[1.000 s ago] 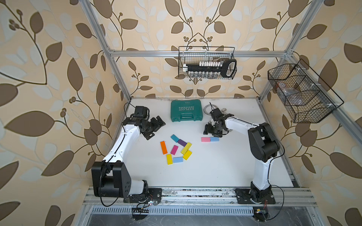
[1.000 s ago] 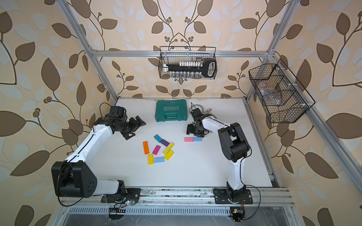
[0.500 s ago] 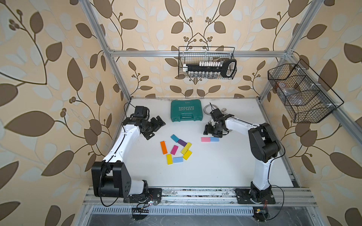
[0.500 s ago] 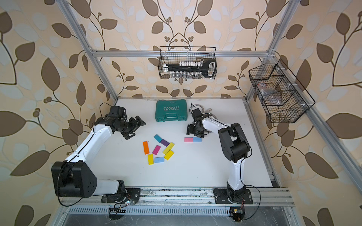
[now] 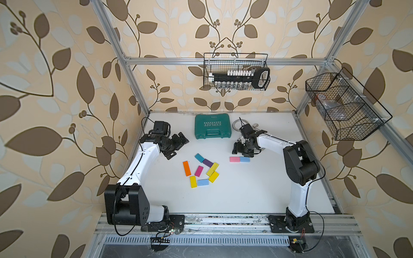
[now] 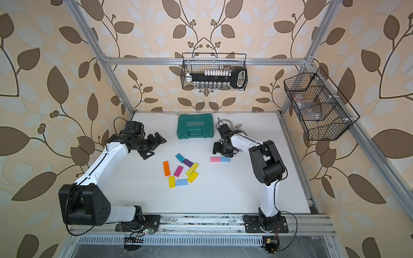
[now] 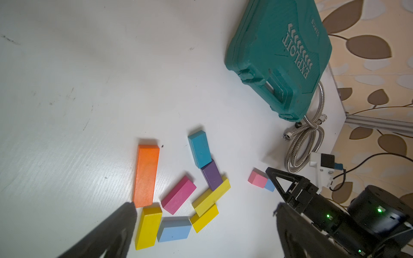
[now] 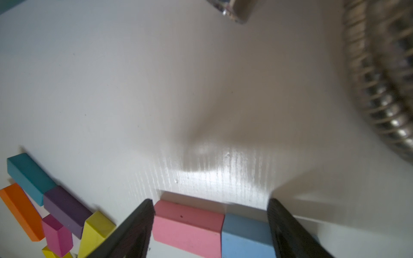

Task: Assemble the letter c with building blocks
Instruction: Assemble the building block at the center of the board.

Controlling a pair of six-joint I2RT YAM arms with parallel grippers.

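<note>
Pink block [image 8: 187, 225] and light blue block [image 8: 244, 236], end to end, just beside right tool [image 8: 210, 200], jaws apart

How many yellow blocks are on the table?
3, in the central group: one yellow block beside the light blue block, a second at its other end, a third beside the purple block. None seems hidden.

On the white table [image 5: 245, 196] we see a green tool case [image 5: 212, 126] lying flat near the back wall, a coiled metal hose [image 5: 237, 122] just beside it. A wire basket [image 5: 236, 71] hangs on the back rail, and we note a second basket [image 5: 344, 107] on the side wall.
</note>
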